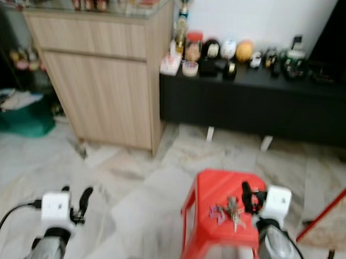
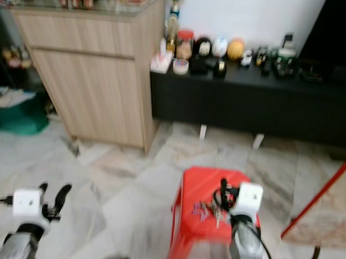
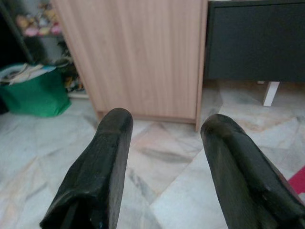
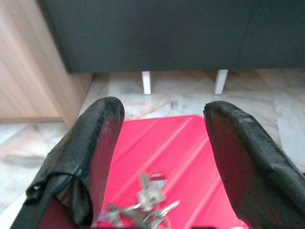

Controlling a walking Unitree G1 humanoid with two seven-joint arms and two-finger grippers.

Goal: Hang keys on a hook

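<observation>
Keys [image 1: 229, 213] lie on red stool [image 1: 208, 185], at 9 o'clock of right hand [image 1: 249, 197], fingers apart. Light, loose, jangly metal; pinch the ring. Left hand [image 1: 81, 201] idle, apart.

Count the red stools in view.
1. The red stool stands on the marble floor before the black cabinet, with the keys on its seat, under the open right end effector. Others may sit outside the frame.

Both head views reach me soft and smeared throughout under even, fairly bright indoor light. My wrist views are sharper on the background, though the near black fingers [image 3: 100, 171] blur; shadows are faint.
</observation>
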